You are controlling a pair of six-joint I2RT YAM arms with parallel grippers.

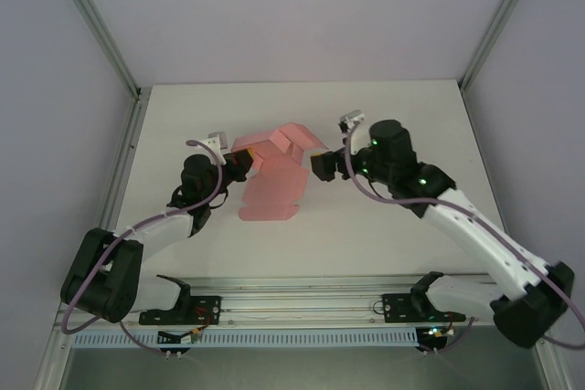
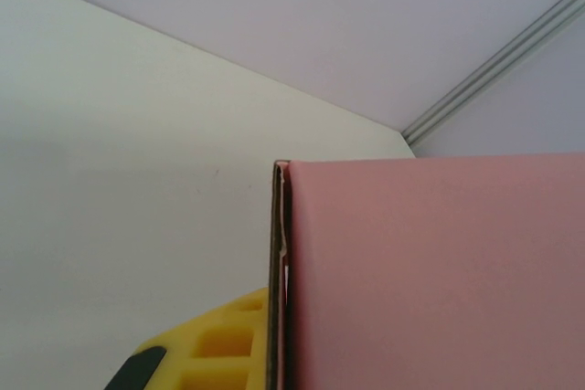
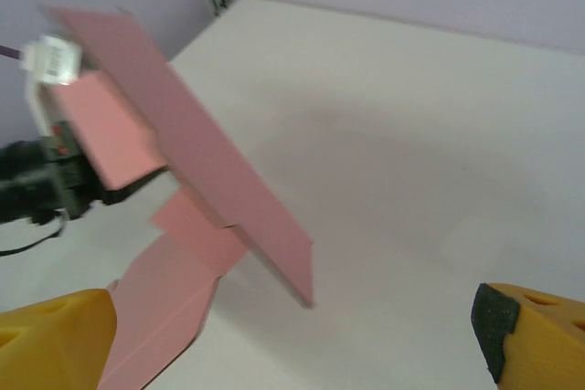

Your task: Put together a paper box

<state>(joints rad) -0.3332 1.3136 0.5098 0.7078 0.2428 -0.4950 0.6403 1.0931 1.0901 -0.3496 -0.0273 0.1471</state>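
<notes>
The left claw clenches the paper box, half lifted off the surface; the right claw gapes wide beside it; a misjudged pinch could crease the thin card or wrench it free.

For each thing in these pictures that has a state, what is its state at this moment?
paper box: partly folded, some panels raised, not yet closed into a box.
left claw: shut on the paper box, at its left end.
right claw: open wide, beside the right end of the paper box, gripping nothing.
</notes>
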